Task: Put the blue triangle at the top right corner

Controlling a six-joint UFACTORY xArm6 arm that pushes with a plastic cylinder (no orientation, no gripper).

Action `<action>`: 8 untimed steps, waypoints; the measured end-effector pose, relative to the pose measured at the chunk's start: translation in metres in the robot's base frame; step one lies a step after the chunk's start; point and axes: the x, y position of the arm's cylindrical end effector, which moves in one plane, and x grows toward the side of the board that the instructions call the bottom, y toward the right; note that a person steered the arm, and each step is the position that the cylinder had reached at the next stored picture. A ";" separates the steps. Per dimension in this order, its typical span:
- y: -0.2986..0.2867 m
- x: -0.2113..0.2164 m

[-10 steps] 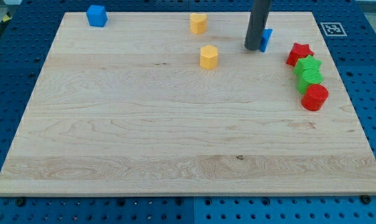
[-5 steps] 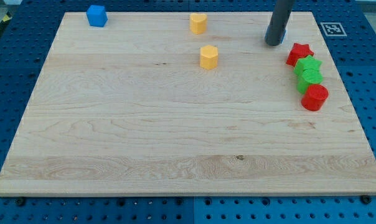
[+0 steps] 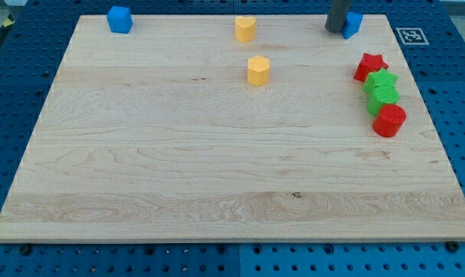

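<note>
The blue triangle (image 3: 352, 24) lies near the board's top right corner, partly hidden behind my rod. My tip (image 3: 336, 30) rests on the board just to the view's left of the triangle, touching it or nearly so. The rod rises out of the view's top.
A blue block (image 3: 119, 19) sits at the top left. A yellow heart (image 3: 245, 28) and a yellow hexagon (image 3: 258, 70) lie at top centre. At the right, a red star (image 3: 370, 66), two green blocks (image 3: 381, 80) (image 3: 385, 96) and a red block (image 3: 389, 120) stand in a column.
My tip moved up and right across the board, pushing the blue triangle with it from beside the red star's upper left to near the top right corner.
</note>
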 end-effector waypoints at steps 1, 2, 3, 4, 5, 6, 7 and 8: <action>0.002 0.003; 0.003 0.014; 0.003 0.020; 0.003 0.020; 0.006 0.020; 0.015 0.017; 0.024 0.009; 0.025 0.003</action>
